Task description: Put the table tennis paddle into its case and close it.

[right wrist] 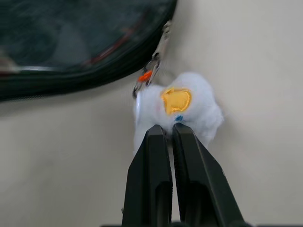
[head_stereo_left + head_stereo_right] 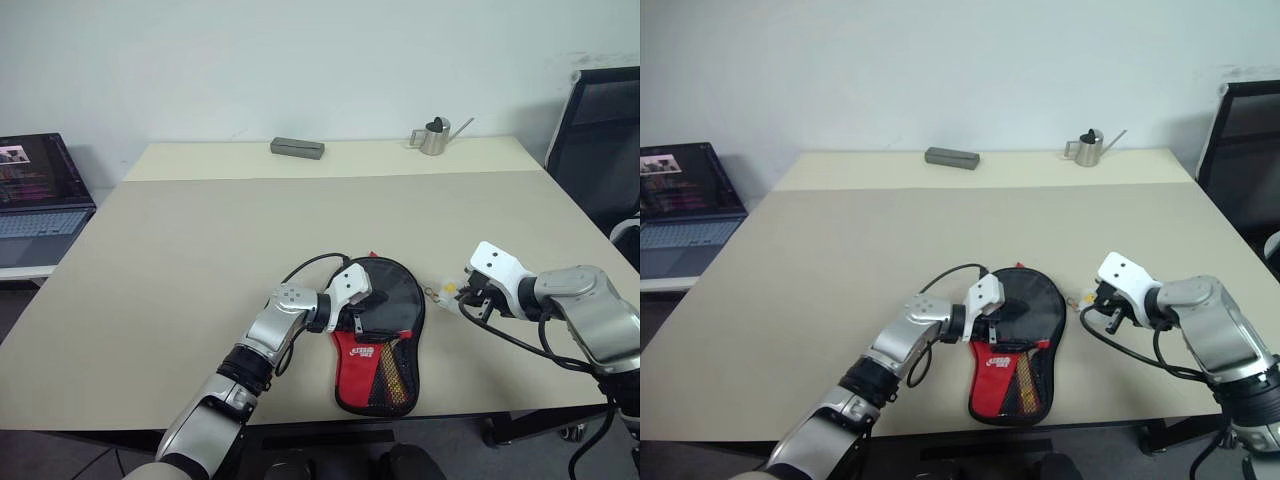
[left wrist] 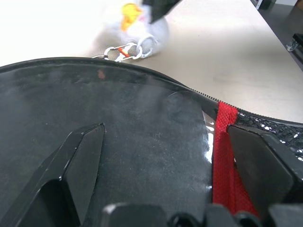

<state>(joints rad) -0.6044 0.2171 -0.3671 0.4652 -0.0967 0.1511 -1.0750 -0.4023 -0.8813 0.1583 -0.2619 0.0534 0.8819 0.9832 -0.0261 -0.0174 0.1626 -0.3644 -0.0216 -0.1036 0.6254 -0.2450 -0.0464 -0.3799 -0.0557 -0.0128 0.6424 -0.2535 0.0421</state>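
- One case (image 2: pixel 378 335) lies flat near the front edge of the table (image 2: pixel 200 250), round black end away from the robot, red mesh end toward it.
- One table tennis paddle sits inside; its striped handle (image 2: pixel 388 372) shows through the mesh.
- One left gripper (image 2: pixel 362 312) rests on the case, fingers spread wide across the black fabric.
- One right gripper (image 1: pixel 170 132) is pinched on a fluffy white-yellow charm (image 1: pixel 182 108) clipped to the case's zipper, just beside the case's right edge.
- Far side: one grey box (image 2: pixel 297 148), one metal watering can (image 2: pixel 436 136).
- One laptop (image 2: pixel 35 195) sits left of the table.
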